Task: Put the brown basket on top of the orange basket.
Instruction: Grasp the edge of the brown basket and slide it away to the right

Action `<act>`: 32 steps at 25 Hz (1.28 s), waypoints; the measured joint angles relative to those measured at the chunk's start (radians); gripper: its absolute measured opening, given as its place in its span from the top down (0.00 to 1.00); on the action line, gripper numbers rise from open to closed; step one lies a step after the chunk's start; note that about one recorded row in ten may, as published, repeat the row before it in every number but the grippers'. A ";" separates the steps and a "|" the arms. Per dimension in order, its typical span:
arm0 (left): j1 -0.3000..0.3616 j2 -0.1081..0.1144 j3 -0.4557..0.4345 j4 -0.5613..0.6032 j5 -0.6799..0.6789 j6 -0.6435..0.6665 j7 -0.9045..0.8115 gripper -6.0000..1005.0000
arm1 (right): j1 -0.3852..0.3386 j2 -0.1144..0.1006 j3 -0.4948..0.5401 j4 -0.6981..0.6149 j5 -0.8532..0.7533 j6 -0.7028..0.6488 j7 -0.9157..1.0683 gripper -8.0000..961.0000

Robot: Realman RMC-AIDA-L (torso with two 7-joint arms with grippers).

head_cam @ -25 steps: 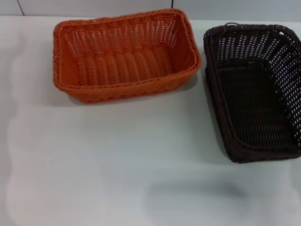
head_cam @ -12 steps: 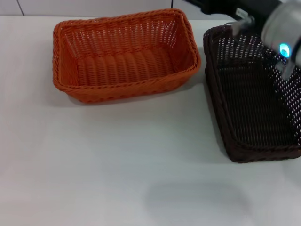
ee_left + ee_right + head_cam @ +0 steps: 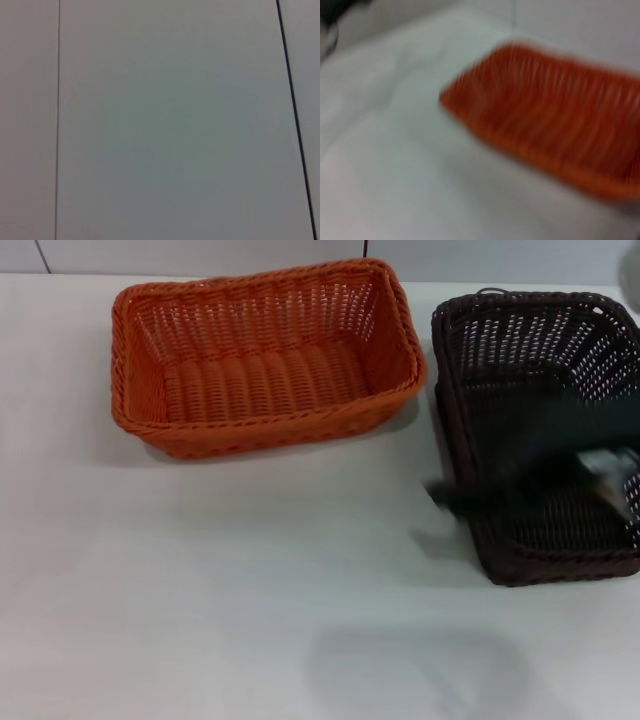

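Head view: brown basket [image 3: 540, 430] sits on the white counter [image 3: 250, 570] at about 3 o'clock, long axis running 12 to 6, empty and upright. Orange basket [image 3: 265, 355] lies at about 11 o'clock, long axis 9 to 3, also empty, its right end near the brown basket's far-left corner but not touching it. Right end effector [image 3: 610, 475] shows only as a motion smear over the brown basket's near half, at roughly 4 o'clock, with a dark streak trailing across the left rim; whether its fingers are spread or closed cannot be told, and it grips nothing that can be made out. Right wrist view catches the orange basket [image 3: 545, 135], smeared. Left arm is out of the head view; its wrist camera faces a plain pale surface. Judgement: the right arm is the nearer; once the brown basket is held, the carry runs toward 10 o'clock, with a quarter turn needed to align long axes.
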 joint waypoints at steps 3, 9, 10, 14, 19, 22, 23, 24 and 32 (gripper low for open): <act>-0.009 -0.001 -0.001 -0.006 -0.003 -0.035 0.003 0.16 | 0.020 0.001 0.083 -0.005 0.035 -0.115 0.003 0.14; -0.028 0.000 -0.002 -0.009 -0.002 -0.074 0.014 0.16 | 0.068 -0.003 0.199 -0.003 0.035 -0.273 -0.014 0.13; -0.028 0.000 -0.002 -0.009 -0.002 -0.074 0.014 0.16 | 0.078 -0.005 0.204 -0.001 0.029 -0.298 -0.020 0.13; -0.036 0.000 -0.003 -0.007 -0.001 -0.077 0.016 0.16 | 0.109 0.001 0.185 0.008 -0.042 -0.393 -0.055 0.13; -0.044 0.000 -0.004 -0.006 -0.007 -0.077 0.017 0.16 | 0.128 0.000 0.117 0.023 -0.132 -0.413 -0.080 0.13; -0.048 0.001 -0.004 -0.006 -0.005 -0.083 0.017 0.16 | 0.141 0.001 0.069 0.024 -0.201 -0.412 -0.121 0.13; -0.049 0.001 -0.004 -0.006 -0.005 -0.087 0.017 0.16 | 0.148 0.002 0.050 0.027 -0.223 -0.408 -0.130 0.13; -0.049 0.001 -0.004 -0.006 -0.005 -0.087 0.017 0.16 | 0.155 0.002 0.027 0.034 -0.245 -0.404 -0.136 0.13; -0.055 0.004 -0.004 -0.003 -0.005 -0.100 0.017 0.16 | 0.217 0.005 -0.230 0.235 -0.451 -0.298 -0.096 0.14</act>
